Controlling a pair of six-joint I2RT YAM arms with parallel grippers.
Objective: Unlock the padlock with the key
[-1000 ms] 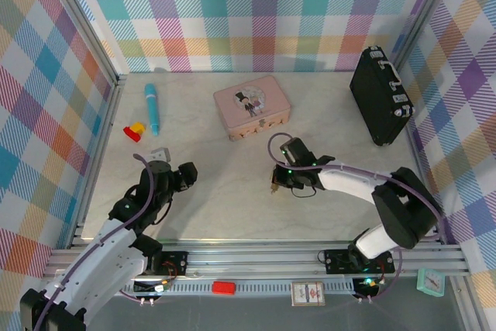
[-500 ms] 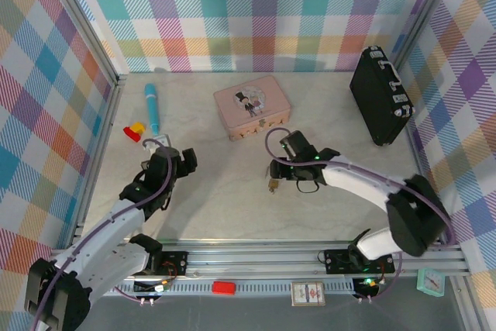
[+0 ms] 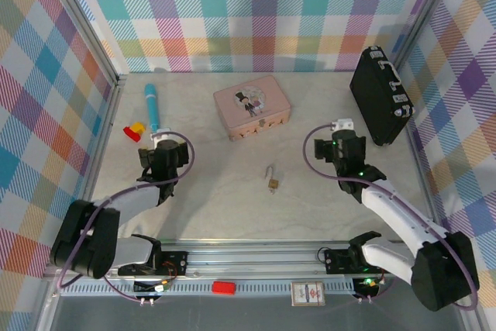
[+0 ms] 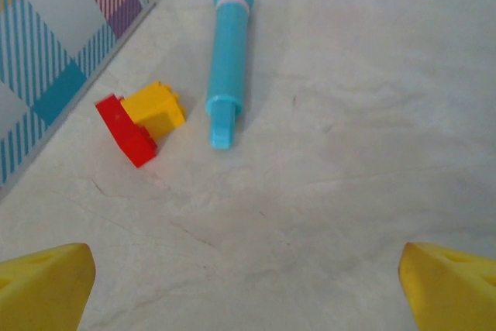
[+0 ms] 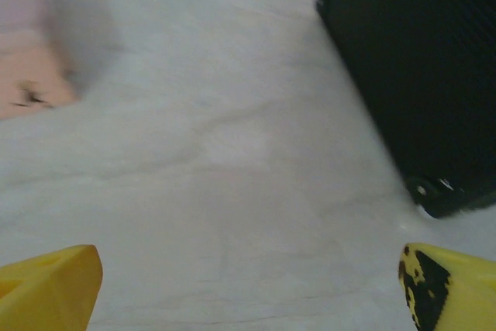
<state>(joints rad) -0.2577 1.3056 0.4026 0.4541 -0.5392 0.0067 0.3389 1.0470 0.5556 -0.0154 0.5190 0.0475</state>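
The padlock (image 3: 272, 182) lies alone on the table in the top view, its brass body towards the near edge and its thin silver shackle pointing away. At this size I cannot tell the key apart from the padlock. My left gripper (image 3: 164, 147) sits well to the padlock's left, open over bare table (image 4: 248, 292), its yellow fingertips (image 4: 43, 288) wide apart. My right gripper (image 3: 341, 136) is off to the padlock's right, also open (image 5: 248, 288), with nothing between its fingers (image 5: 50, 288).
A pink tin box (image 3: 252, 107) stands behind the padlock. A black case (image 3: 378, 94) stands upright at the far right, close ahead of my right gripper (image 5: 418, 67). A blue marker (image 4: 229, 52) and red and yellow bricks (image 4: 142, 119) lie ahead of my left gripper.
My right gripper has let go of the padlock and drawn back to the right, leaving it on the table. My left gripper has swung further from the near edge, towards the marker.
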